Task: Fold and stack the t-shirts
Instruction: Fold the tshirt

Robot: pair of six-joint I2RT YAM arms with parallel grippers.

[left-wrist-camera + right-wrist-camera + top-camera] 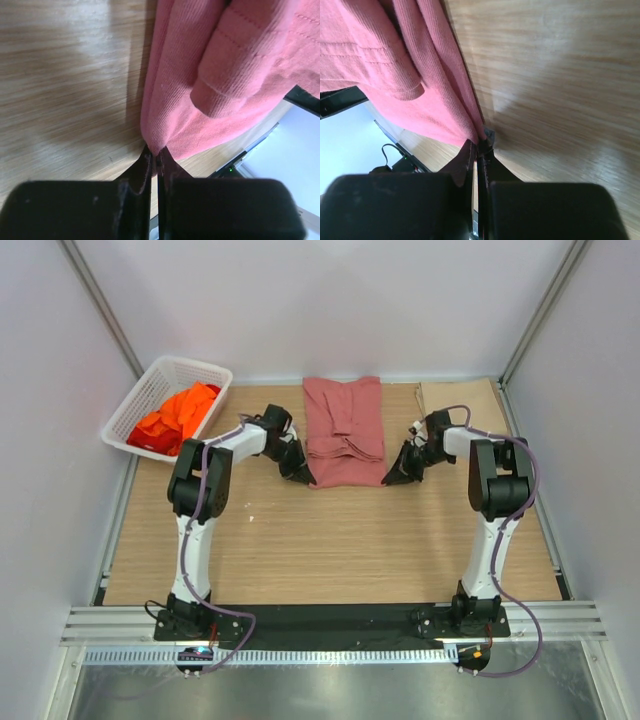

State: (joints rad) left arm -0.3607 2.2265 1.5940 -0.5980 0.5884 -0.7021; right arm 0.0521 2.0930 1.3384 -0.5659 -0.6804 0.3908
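Two pinches: left jaws, right jaws fully shut on near corners of pink t-shirt (343,430), flat on desk (330,550), far centre. May slip from thin grip on lift; may skew fold through uneven pull, shake folded-in sleeve (235,65) loose.

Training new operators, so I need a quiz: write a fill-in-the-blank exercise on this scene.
The left end effector and the right end effector are each ____ on the pink t-shirt.
The orange t-shirts sit in the ____ basket.
The pink t-shirt lies ____ the two end effectors.
Missing: shut; white; between.
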